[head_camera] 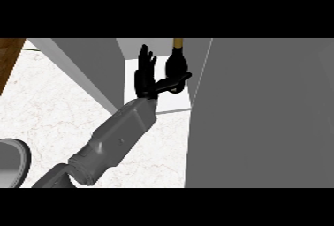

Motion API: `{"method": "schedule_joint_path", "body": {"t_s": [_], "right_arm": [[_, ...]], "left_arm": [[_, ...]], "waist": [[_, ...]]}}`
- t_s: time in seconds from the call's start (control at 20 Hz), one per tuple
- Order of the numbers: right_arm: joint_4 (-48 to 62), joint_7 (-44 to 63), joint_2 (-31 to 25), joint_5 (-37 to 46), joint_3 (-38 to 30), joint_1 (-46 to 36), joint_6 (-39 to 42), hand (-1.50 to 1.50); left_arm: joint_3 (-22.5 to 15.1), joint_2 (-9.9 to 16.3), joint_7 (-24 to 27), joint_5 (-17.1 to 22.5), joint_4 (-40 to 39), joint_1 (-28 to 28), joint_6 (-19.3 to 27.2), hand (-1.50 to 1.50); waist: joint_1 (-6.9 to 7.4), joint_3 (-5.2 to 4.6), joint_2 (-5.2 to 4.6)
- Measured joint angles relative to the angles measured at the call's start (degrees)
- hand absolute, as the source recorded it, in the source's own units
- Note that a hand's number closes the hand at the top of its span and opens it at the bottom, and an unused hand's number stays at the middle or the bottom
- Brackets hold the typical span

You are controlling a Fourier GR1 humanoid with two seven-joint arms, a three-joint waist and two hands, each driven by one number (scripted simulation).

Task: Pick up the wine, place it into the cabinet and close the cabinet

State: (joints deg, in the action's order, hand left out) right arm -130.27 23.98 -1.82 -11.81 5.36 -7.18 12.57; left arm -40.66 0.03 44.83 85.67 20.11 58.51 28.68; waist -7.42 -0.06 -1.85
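I'm watching the one hand in view (146,75) standing spread, thumb hooking the wine (175,62) just right of its palm, bottle upright inside the cabinet (261,110), which side I cannot tell

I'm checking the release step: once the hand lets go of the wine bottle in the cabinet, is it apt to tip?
Probably somewhat: the wine bottle looks tall and narrow. The left hand is open beside it, with its thumb hooked against it, so it seems steadied for now. Its dark, smooth surface may be slippery.
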Motion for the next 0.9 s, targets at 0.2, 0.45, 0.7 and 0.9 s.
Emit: {"method": "schedule_joint_path", "body": {"t_s": [0.2, 0.45, 0.7, 0.9], "right_arm": [[0.0, 0.5, -0.1, -0.5, -0.4, -0.7, -0.2, -1.50], [-0.7, 0.7, -0.1, -0.5, -0.1, -0.1, -0.2, -1.50], [0.2, 0.1, 0.0, -0.1, -0.1, 0.6, -0.1, -1.50], [-0.9, 1.0, -0.2, -0.3, -0.1, 1.0, -0.2, -1.50]], "left_arm": [[-2.5, 0.0, 0.1, -0.9, -0.3, 1.2, 0.4, -1.50], [-3.8, 0.0, 1.5, -0.3, 0.8, 1.9, 1.3, -1.50], [-5.1, 0.0, 3.6, 0.9, 3.4, 1.5, 2.0, -1.50], [-6.3, 0.0, 5.0, 2.1, 5.4, 0.0, 1.3, -1.50]], "waist": [[0.17, 0.00, 0.02], [0.53, 0.01, 0.19], [1.48, 0.02, 0.45], [2.01, 0.02, 0.64]]}}
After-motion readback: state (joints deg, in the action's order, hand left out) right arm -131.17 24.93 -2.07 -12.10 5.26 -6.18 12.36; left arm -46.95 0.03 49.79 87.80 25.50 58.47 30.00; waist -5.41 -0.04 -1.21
